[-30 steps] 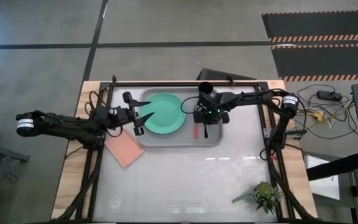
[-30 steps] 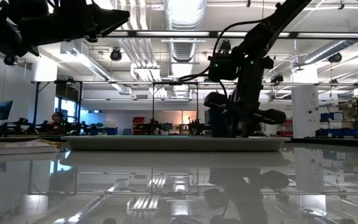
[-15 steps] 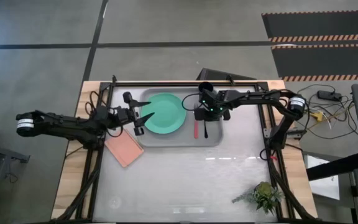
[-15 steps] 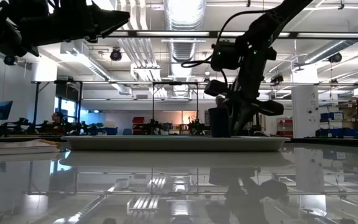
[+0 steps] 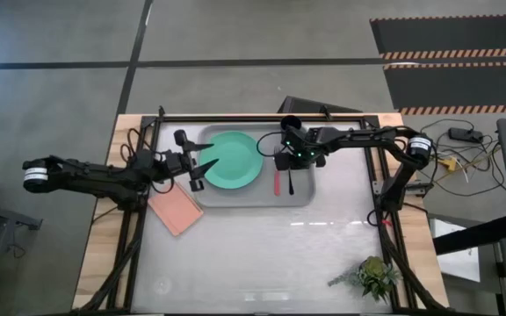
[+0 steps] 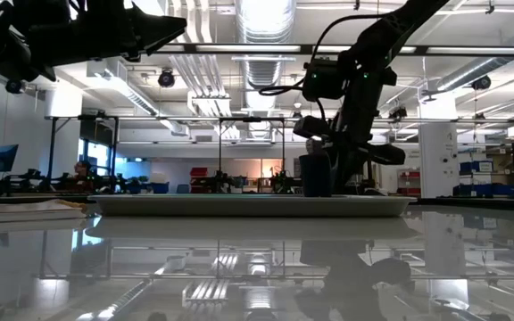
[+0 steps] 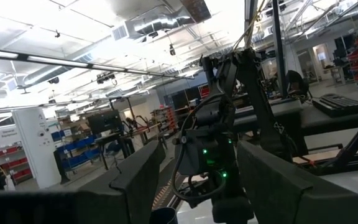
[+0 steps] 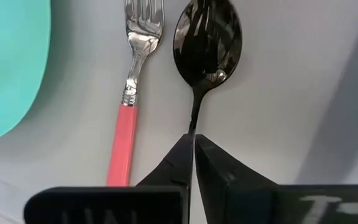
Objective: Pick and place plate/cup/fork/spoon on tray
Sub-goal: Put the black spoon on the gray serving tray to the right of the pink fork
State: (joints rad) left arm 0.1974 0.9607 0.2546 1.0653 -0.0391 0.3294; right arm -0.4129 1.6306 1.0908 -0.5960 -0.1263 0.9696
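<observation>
The light grey tray lies at the table's far middle. On it are the mint-green plate, the black cup, the pink-handled fork and the dark spoon. Fork and spoon lie flat side by side. My right gripper is shut just over the spoon's handle and points steeply down. My left gripper hovers open above the plate's left rim, with nothing between its fingers. My right gripper's shut fingertips stand right over the spoon's handle, which runs under them and is hidden there. I cannot tell whether they touch it. The spoon lies flat on the tray.
A salmon-pink square pad lies left of the tray's near corner. A small green plant stands at the near right. The glossy table in front of the tray is bare. In the low view the cup stands next to the right arm.
My right gripper has risen a little from the tray, rolled slightly and shut its fingers. The spoon has stayed flat beside the fork.
</observation>
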